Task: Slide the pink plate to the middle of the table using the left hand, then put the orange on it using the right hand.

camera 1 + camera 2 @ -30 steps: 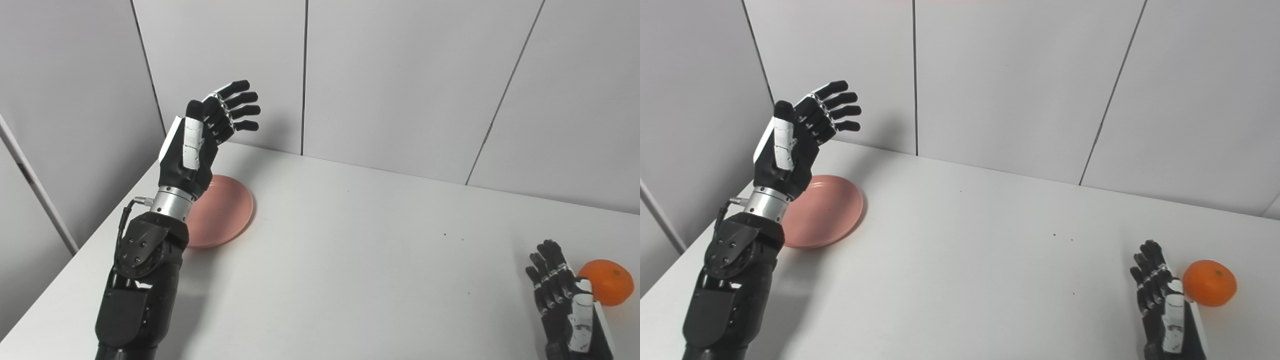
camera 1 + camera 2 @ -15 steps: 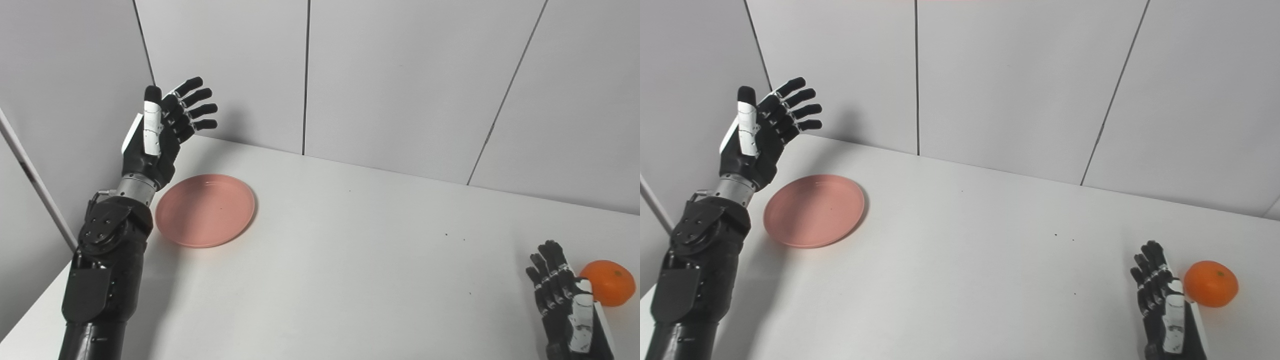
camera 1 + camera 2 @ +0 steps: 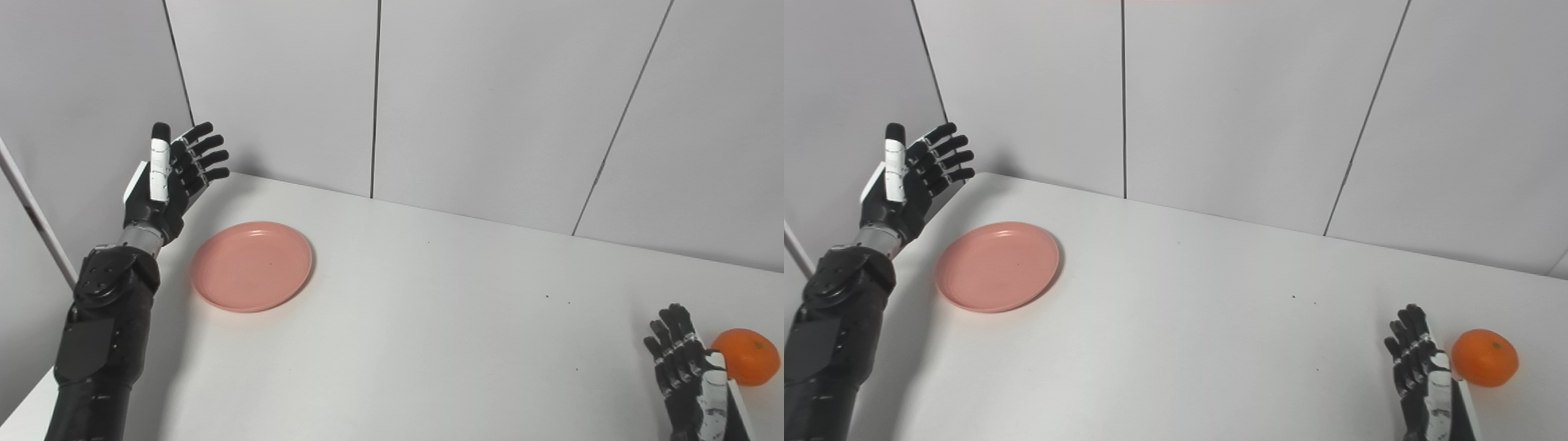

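The pink plate (image 3: 252,266) lies flat on the white counter (image 3: 416,331), toward its far left part and well short of the middle. Nothing rests on it.

The left robot hand (image 3: 168,177) is raised above the counter's far left corner, to the left of the plate and clear of it — palm turned toward the right, fingers (image 3: 205,154) spread and stretched out, thumb pointing up. It is released and holds nothing. Its dark forearm rises from the bottom left edge, beside the counter's left side.

The orange (image 3: 1485,358) sits on the counter near the front right corner, far across from the plate. The right robot hand (image 3: 1424,373) is low at the bottom right, just left of the orange — from these views it is hard to say whether its side touches the fruit. Its fingers point up and away, slightly curled but apart, and they are not wrapped around anything, so this hand is released too.

Grey wall panels (image 3: 490,104) stand behind the counter, and a few small dark specks dot its surface.
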